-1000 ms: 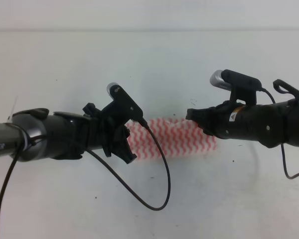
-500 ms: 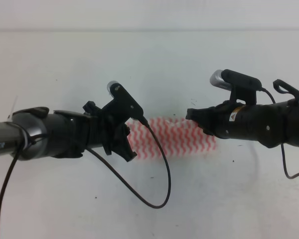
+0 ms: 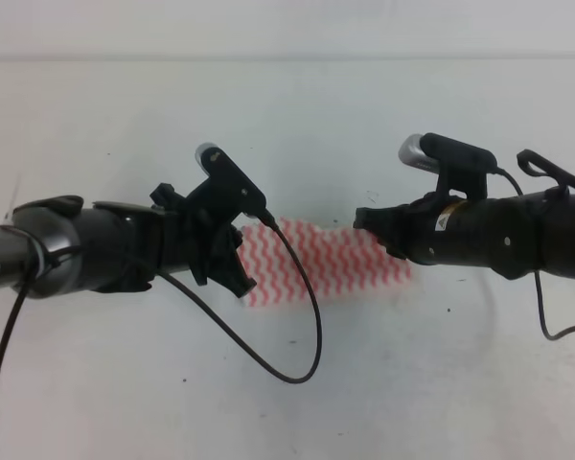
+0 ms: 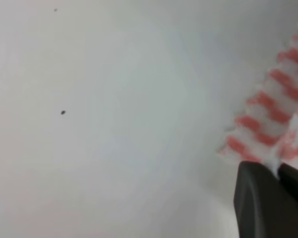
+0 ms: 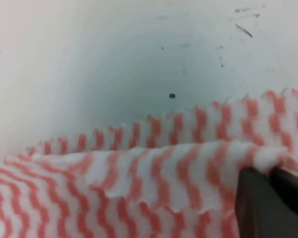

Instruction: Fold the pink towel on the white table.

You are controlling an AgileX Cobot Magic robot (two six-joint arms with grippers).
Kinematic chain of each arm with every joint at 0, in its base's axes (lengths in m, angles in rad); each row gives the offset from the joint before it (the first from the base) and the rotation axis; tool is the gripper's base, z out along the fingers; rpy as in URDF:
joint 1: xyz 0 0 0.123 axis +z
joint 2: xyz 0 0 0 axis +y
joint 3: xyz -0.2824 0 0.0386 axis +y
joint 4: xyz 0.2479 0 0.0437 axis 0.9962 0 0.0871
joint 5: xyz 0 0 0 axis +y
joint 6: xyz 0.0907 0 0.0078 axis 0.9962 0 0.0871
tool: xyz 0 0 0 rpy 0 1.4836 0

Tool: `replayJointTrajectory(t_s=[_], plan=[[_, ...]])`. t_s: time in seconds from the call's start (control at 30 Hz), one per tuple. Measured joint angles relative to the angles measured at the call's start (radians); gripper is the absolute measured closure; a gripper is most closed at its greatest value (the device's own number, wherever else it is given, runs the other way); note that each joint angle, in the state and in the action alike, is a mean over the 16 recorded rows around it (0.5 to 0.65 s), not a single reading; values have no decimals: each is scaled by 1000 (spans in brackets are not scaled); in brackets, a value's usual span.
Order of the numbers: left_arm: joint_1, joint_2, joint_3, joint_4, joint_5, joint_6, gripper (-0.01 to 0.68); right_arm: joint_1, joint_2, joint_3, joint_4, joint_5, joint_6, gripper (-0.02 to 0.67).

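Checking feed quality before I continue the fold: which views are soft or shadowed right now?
Exterior high: evenly lit, slightly soft, pink towel readable. Left wrist: heavily blurred, stripes smeared, left gripper fingertips only dark shapes. Right wrist: towel fairly sharp but the white table is darkly shaded behind it; right gripper fingers out of focus.

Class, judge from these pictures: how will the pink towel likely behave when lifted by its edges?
Probably floppy: the pink towel lies in soft overlapping folds in the right wrist view. Likely light, since the thin edge pinched in the left gripper stays up. It may sag between the grippers.
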Motion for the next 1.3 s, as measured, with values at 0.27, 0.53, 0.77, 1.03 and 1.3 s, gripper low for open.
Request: replayJointTrajectory(t_s=[0.27, 0.53, 0.77, 1.03, 1.3], plan=[[9, 5, 0, 0, 11, 2, 677, 0, 7, -9, 0, 6, 0, 666], [9, 14, -1, 0, 15, 4, 677, 0, 7, -10, 0, 6, 0, 666], [9, 20, -2, 0, 14, 8, 678, 0, 7, -10, 0, 6, -1, 666], [9, 19, -2, 0, 27, 31, 675, 0, 7, -10, -1, 5, -2, 666], [12, 17, -6, -12, 42, 56, 580, 0, 7, -10, -3, 5, -2, 666]])
